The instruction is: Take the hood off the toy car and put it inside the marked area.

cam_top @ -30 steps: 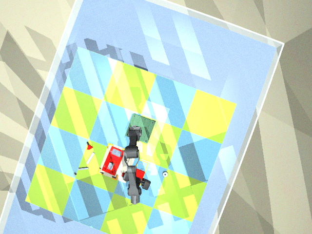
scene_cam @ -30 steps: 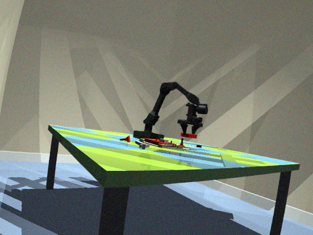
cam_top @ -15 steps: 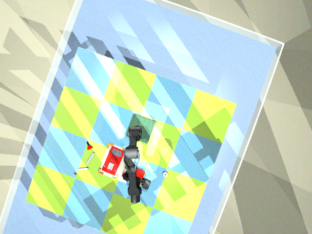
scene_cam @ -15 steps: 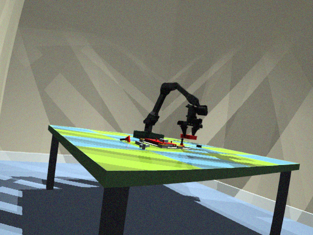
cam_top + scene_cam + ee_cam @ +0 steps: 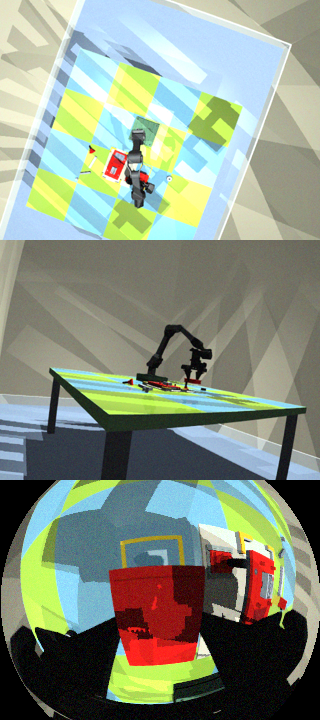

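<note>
The hood, a flat red plate (image 5: 144, 177) (image 5: 194, 381) (image 5: 155, 612), is between the fingers of my gripper (image 5: 193, 379) (image 5: 159, 619), which is shut on it. It hangs level, a little above the table. The marked area is a thin yellow outline (image 5: 147, 166) (image 5: 152, 539); in the wrist view the hood covers its near part. Whether the hood is fully over it, I cannot tell. The toy car's red body (image 5: 112, 164) (image 5: 157, 384) (image 5: 253, 600) lies beside the marked area, on the left in the top view. The arm hides part of the space between them.
A small wheel (image 5: 168, 178) (image 5: 203, 389) lies right of the marked area. A red block with a dark upright stick (image 5: 186, 387) (image 5: 220, 561) stands between car and outline. Left of the car lie a red-black cone (image 5: 92, 150) (image 5: 131, 381), a white bar (image 5: 92, 161) and a grey bar (image 5: 85, 172).
</note>
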Robot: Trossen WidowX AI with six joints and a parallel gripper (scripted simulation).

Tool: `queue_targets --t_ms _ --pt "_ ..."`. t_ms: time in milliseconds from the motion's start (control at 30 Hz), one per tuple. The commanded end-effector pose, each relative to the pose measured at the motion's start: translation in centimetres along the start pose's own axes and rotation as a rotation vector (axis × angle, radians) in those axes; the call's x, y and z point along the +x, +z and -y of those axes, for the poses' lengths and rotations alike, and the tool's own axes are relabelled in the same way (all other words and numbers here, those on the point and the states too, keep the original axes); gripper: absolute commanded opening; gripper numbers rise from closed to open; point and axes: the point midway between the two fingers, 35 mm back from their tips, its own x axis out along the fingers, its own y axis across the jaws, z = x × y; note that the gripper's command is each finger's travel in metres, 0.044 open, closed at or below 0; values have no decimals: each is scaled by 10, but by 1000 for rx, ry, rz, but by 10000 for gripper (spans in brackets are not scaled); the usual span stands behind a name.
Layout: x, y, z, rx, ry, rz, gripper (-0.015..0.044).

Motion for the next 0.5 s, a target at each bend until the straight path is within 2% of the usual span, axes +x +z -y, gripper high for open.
queue_targets --t_ms 0,467 --pt "4 -2 0 4 1 -7 0" --pt "13 -3 0 4 1 -7 0"
